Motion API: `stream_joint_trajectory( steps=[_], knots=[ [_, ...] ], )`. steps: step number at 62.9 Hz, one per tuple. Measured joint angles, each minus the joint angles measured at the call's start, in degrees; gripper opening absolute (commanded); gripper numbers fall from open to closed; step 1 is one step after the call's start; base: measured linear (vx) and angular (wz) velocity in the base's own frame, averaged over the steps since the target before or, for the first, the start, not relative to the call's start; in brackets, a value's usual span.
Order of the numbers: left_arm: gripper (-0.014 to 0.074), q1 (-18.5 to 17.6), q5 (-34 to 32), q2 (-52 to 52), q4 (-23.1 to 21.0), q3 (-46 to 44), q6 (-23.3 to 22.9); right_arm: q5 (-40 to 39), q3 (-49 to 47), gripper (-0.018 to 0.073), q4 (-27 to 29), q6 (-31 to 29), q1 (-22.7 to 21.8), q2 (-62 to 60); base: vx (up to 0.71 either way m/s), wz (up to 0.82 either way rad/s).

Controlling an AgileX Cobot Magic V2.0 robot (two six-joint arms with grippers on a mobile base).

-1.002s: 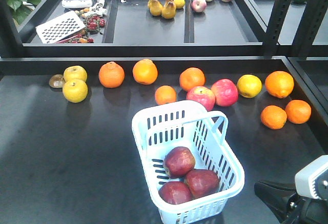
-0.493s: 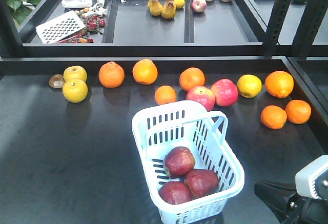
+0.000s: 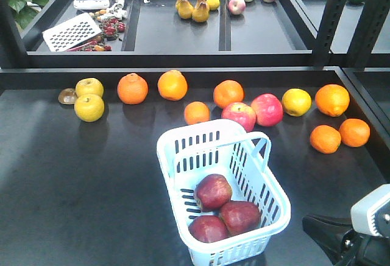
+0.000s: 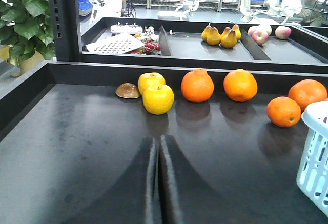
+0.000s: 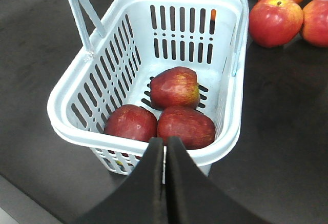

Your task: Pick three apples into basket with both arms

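Three dark-red apples lie in the basket. Left end effector and right end effector pressed together, empty. Best: retract clear of basket rim.

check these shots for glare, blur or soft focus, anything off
Front view: sharp, with pale overhead glare across the dark table and soft reflections under the fruit. Left wrist view: the shut left claw is blurred up close, the oranges crisp. Right wrist view: the apples in the basket are sharp; the shut right claw is a dark, featureless shape.
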Motion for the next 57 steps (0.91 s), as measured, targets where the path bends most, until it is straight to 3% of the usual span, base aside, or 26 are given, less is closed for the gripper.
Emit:
stream_joint_trajectory(
  steps=[9,17,22,28,32,36,45,57],
  knots=[
    [-0.0006,0.0,0.0,0.0,0.0,0.0,0.0,0.0,0.0,-0.0004,-0.8,0.0,0.0,0.0,0.00,0.00],
    [-0.0006,0.0,-0.1,0.0,0.0,0.0,0.0,0.1,0.0,-0.0004,-7.9,5.6,0.0,-1.0,0.00,0.00],
    [-0.0006,0.0,-0.1,0.0,0.0,0.0,0.0,-0.1,0.0,-0.0004,-17.6,17.9,0.0,-2.8,0.00,0.00],
    [-0.0006,0.0,-0.1,0.0,0.0,0.0,0.0,-0.2,0.0,-0.0004,-33.3,38.7,0.0,-5.6,0.00,0.00],
    [-0.0006,0.0,-0.1,0.0,0.0,0.0,0.0,0.0,0.0,-0.0004,-43.7,49.5,0.0,-7.2,0.00,0.00],
    [-0.0006,0.0,-0.1,0.0,0.0,0.0,0.0,0.5,0.4,-0.0004,-50.1,57.2,-0.4,-8.5,0.00,0.00],
    [-0.0006,0.0,-0.1,0.0,0.0,0.0,0.0,0.6,5.9,-0.0004,-54.3,66.2,-4.9,-13.0,0.00,0.00],
    [-0.0006,0.0,-0.1,0.0,0.0,0.0,0.0,1.0,13.7,-0.0004,-54.7,67.8,-8.7,-22.8,0.00,0.00]
  ],
)
